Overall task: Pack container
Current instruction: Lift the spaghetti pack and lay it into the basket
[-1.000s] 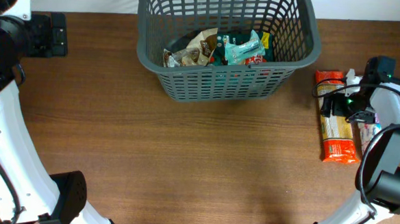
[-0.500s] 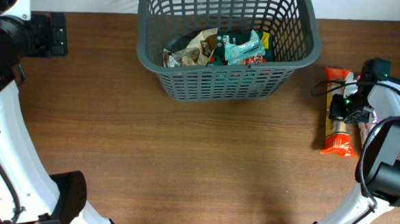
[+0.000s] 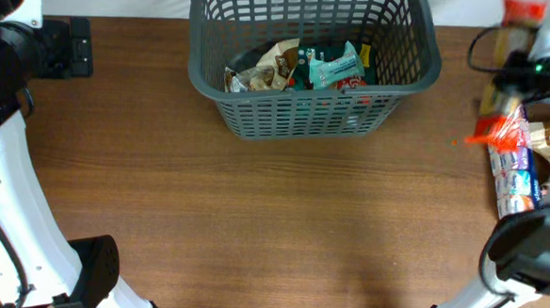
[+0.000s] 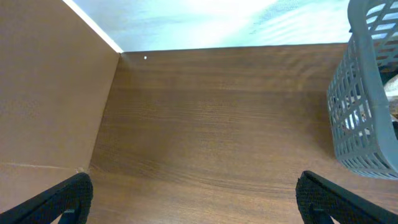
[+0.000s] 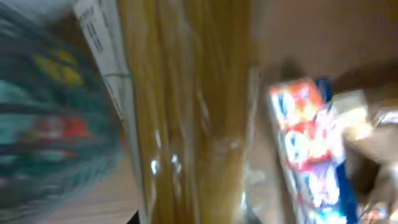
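Spaghetti packet (image 5: 199, 112) clamped in right gripper (image 3: 517, 70), by the look of it. Fingers lost in the blur, but packet well off the table (image 3: 253, 219) and filling the wrist view. Carrying step, surely: one item in hand, high at the far right edge. Left gripper (image 4: 193, 186) idle over at the far left, fingers spread wide, nothing between them.

Next up: swing left across to the container (image 3: 305, 118), get above the rim, mind that long packet against the lattice wall, then release.

Container at top centre of the table: dark grey basket, slotted sides, thick rim, upright. Already holding a brown snack packet (image 3: 265, 69) and a teal packet (image 3: 336, 68), with room to spare. Blue-and-red packet (image 3: 519, 181) lying on the table below the right arm.
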